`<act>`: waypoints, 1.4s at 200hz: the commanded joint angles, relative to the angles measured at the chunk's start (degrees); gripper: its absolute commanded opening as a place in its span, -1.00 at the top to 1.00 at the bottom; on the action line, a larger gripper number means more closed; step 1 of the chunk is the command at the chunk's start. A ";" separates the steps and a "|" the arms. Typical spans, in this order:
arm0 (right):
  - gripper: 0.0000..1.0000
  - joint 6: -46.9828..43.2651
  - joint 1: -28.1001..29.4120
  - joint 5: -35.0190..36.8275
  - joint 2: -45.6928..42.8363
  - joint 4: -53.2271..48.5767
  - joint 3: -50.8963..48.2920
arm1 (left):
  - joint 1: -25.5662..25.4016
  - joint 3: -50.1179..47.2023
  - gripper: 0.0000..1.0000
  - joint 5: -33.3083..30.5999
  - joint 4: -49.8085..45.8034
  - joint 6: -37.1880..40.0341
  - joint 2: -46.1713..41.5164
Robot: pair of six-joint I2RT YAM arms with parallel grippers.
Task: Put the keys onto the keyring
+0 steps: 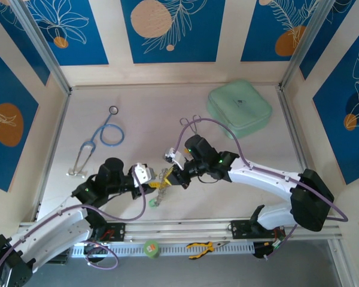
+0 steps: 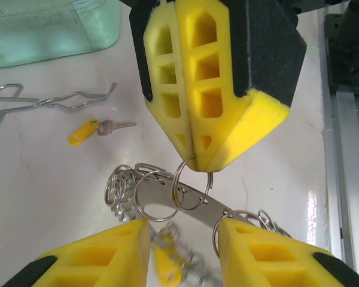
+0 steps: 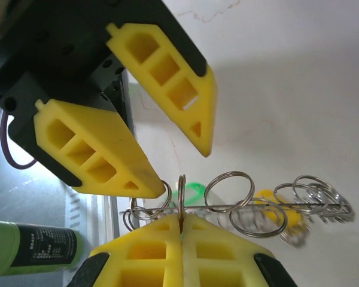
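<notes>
The keyring [image 2: 194,202], a silvery band hung with small split rings, lies between my two grippers [image 1: 163,178]. My right gripper [image 3: 182,218] is shut on one small ring of the keyring [image 3: 182,197]; its yellow fingers [image 2: 209,89] pinch that ring from above. My left gripper [image 2: 182,230] stands open with both fingers on the same side of the band, and its right finger [image 2: 269,251] touches the band. A loose yellow-headed key [image 2: 84,131] lies on the table beyond. A second yellow key [image 2: 166,266] shows blurred under the band. A green key [image 3: 191,191] sits behind the rings.
A mint-green case [image 1: 239,110] sits at the back right, with a bent wire tool [image 2: 48,101] in front of it. The blue stethoscope [image 1: 107,134] lies at the left. Pliers [image 1: 203,246] and a green bottle [image 3: 30,248] rest by the near rail.
</notes>
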 commanded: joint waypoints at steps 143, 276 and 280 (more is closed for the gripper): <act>1.00 -11.78 2.45 3.77 -1.16 -1.00 0.47 | 3.05 2.37 1.00 16.96 5.98 0.31 7.28; 0.36 -21.67 3.00 7.11 -12.72 26.89 -20.60 | 3.05 -7.80 1.00 17.01 24.51 5.58 0.44; 0.36 -21.56 3.14 7.34 -12.20 27.41 -20.43 | 3.03 -7.82 1.00 17.12 24.59 5.54 0.46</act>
